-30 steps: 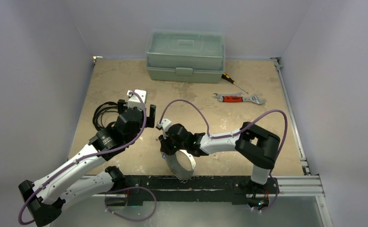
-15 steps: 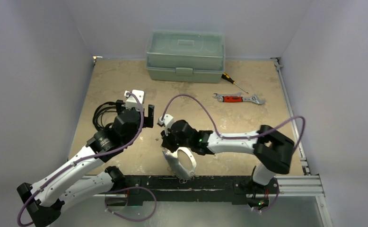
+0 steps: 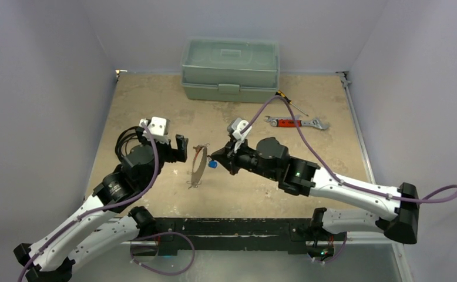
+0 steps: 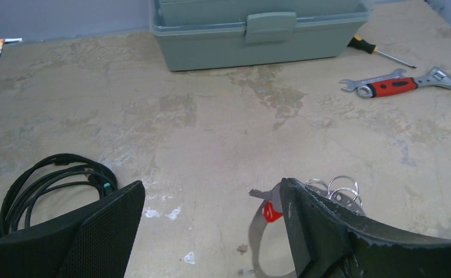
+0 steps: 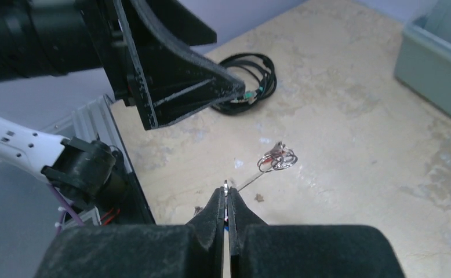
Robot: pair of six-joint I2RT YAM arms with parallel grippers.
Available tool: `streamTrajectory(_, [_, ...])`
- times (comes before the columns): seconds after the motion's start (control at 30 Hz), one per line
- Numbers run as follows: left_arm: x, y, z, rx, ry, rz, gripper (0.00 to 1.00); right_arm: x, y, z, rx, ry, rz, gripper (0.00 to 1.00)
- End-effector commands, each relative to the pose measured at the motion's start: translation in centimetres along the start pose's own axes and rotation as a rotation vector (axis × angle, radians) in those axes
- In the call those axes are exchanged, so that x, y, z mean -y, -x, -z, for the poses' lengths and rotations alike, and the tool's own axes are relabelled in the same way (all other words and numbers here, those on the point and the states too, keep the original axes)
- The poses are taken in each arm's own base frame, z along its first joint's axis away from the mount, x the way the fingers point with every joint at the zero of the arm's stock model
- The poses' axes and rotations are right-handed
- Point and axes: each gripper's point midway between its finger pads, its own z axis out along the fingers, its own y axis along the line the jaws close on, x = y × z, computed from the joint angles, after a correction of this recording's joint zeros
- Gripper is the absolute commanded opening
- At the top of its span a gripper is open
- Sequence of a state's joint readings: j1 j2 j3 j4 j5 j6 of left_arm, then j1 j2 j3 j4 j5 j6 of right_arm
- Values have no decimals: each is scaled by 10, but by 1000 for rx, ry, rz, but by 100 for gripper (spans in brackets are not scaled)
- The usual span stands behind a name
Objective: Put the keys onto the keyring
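The keyring (image 3: pixel 198 167), a thin silver oval loop, is at the table's middle between both grippers. In the left wrist view its loop (image 4: pixel 257 246) shows beside a red-tagged key (image 4: pixel 271 211) and small rings (image 4: pixel 338 186). My right gripper (image 3: pixel 216 160) is shut on the blue-tagged key (image 3: pixel 213 165), just right of the loop. In the right wrist view the shut gripper (image 5: pixel 226 191) grips a thin metal edge, with the small rings (image 5: pixel 277 158) beyond it. My left gripper (image 3: pixel 179 148) is open and empty, just left of the loop; it is also wide open in its own wrist view (image 4: pixel 211 184).
A green toolbox (image 3: pixel 229 70) stands at the back. A red-handled wrench (image 3: pixel 295 122) and a screwdriver (image 3: pixel 289 101) lie at the back right. A coiled black cable (image 3: pixel 126 142) lies left of my left gripper, and also shows in the left wrist view (image 4: pixel 49 179).
My right arm has swung from near the front edge to the table's middle, carrying the keyring away from the front. My left gripper has risen a little.
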State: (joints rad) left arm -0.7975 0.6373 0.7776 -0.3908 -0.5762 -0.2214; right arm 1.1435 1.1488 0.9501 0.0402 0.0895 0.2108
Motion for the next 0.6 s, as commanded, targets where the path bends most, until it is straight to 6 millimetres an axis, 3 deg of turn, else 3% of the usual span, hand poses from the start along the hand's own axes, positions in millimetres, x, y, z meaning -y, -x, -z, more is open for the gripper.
streamTrajectory(0.0, [14,17,3,72,-94,20,85,-2,70,31,176,-15,30,0])
streamTrajectory(0.13, [21,15,3,70,-130,13,85,1,77,38,196,-30,48,0])
streamTrajectory(0.3, [20,10,-1,44,-114,-2,85,16,56,30,157,-100,52,0])
streamTrajectory(0.57, [-1,6,-3,24,12,-4,85,27,38,-7,139,-129,79,0])
